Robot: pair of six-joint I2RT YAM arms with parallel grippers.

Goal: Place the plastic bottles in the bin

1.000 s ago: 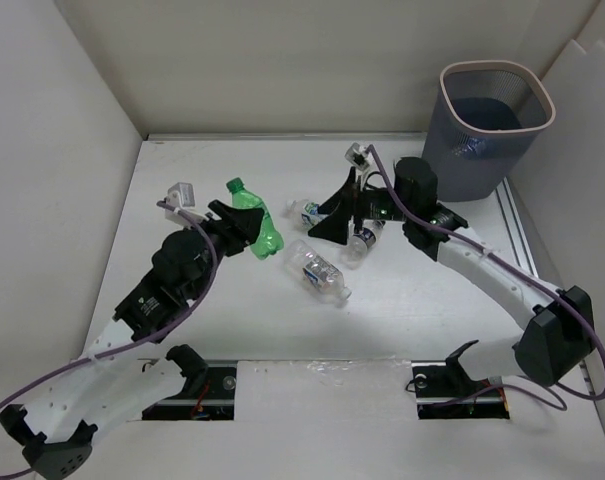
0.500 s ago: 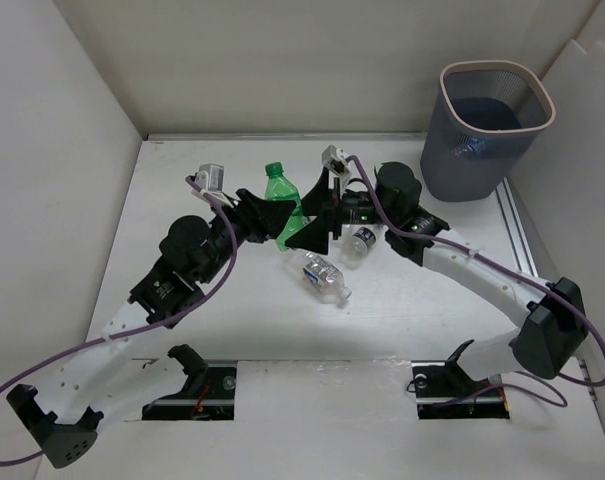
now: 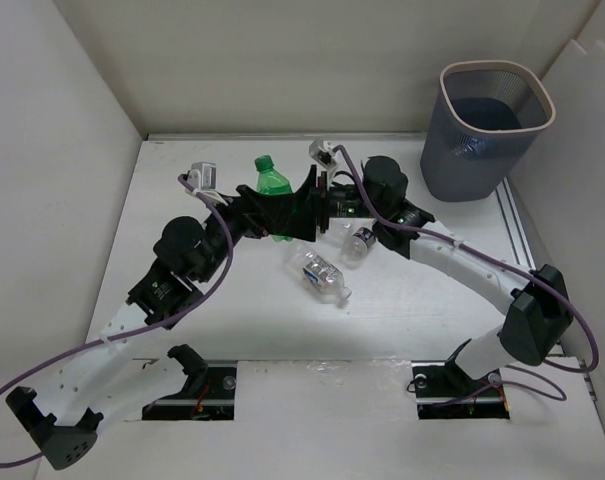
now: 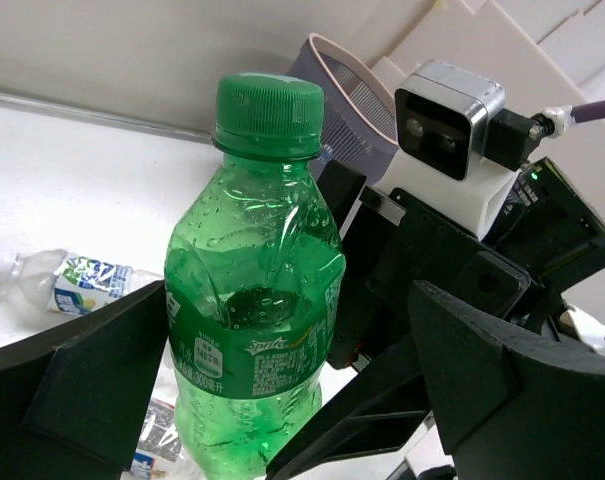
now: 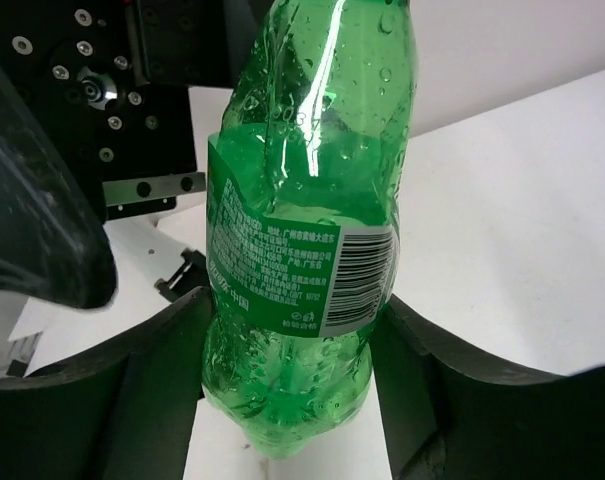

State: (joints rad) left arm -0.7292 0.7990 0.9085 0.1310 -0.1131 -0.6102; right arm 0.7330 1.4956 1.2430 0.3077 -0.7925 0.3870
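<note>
A green plastic bottle (image 3: 272, 188) stands upright in the air above the middle of the table, between both grippers. My right gripper (image 3: 302, 205) is shut on its lower body (image 5: 302, 200), both fingers pressed against its sides. My left gripper (image 3: 260, 212) is open around the same bottle (image 4: 252, 300), with a wide gap at its right finger. Two clear bottles lie on the table, one with a blue label (image 3: 322, 275) and one with a dark label (image 3: 360, 243). A third, with a white-green-blue label (image 4: 77, 285), lies behind. The grey-blue bin (image 3: 462, 160) stands at the back right.
The two arms meet nose to nose over the table's middle. White walls close in the left side and the back. The bin's pale rim (image 4: 334, 62) shows behind the right wrist camera (image 4: 447, 130). A metal rail (image 3: 517, 235) runs along the table's right edge.
My left gripper carried the green bottle up and to the right and stood it upright. The right gripper came left, met it and shut on it. The left jaws then opened.
</note>
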